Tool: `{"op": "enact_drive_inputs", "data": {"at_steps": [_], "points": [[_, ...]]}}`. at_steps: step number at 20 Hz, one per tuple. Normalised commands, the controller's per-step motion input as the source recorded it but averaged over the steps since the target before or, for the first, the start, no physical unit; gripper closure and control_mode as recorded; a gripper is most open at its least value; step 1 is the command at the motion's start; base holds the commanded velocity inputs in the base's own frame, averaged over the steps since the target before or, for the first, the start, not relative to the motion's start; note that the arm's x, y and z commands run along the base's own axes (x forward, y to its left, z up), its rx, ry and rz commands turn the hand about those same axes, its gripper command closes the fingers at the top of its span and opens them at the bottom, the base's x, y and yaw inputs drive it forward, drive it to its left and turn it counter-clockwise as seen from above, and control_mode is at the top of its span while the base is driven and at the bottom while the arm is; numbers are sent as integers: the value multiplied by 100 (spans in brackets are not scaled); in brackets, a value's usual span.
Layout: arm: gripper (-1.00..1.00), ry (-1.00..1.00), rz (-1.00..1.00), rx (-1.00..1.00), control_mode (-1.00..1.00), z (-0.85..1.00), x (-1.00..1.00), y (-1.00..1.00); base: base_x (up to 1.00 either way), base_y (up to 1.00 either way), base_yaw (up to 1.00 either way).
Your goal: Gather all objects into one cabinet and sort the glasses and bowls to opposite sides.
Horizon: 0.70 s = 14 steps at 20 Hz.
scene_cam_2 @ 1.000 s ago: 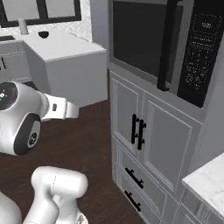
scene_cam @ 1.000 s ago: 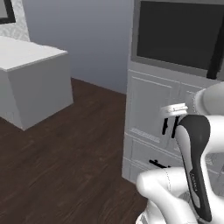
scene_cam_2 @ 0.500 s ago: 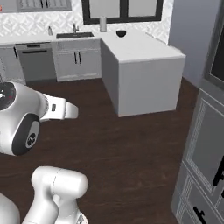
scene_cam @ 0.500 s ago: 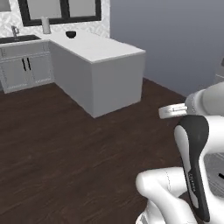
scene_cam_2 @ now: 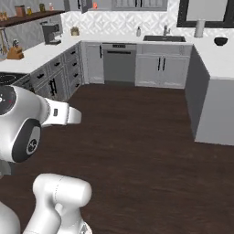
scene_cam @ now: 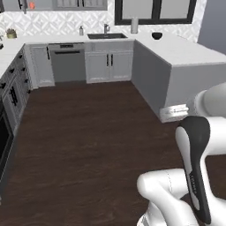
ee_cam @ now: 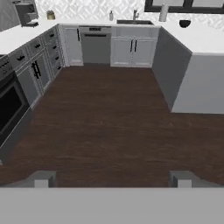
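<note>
A: How does the pincer [ee_cam: 112,178] stand?
B: Spread wide, its 2 tips far apart with nothing between them, above dark wood floor [ee_cam: 105,127].
A: And the task's things?
B: 1 small black bowl [ee_cam: 184,23] sits on the far white worktop [ee_cam: 197,37], beside the window; the brown shelf [scene_cam_2: 27,17] hangs at far left.

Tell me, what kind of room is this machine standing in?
A rendered home kitchen, it seems: a sink set in a white counter below a window, a dishwasher among grey cabinets, and a small black bowl on the counter.
</note>
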Motion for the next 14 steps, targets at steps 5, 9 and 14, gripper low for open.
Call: {"op": "enact_drive_inputs", "data": {"at_steps": [5, 9, 14], "points": [[-100, 0, 0, 0, 100, 0, 0, 0, 56, 4, 54], [-100, 0, 0, 0, 100, 0, 0, 0, 43, 1, 28], [-100, 0, 0, 0, 100, 0, 0, 0, 9, 8, 2]]}}
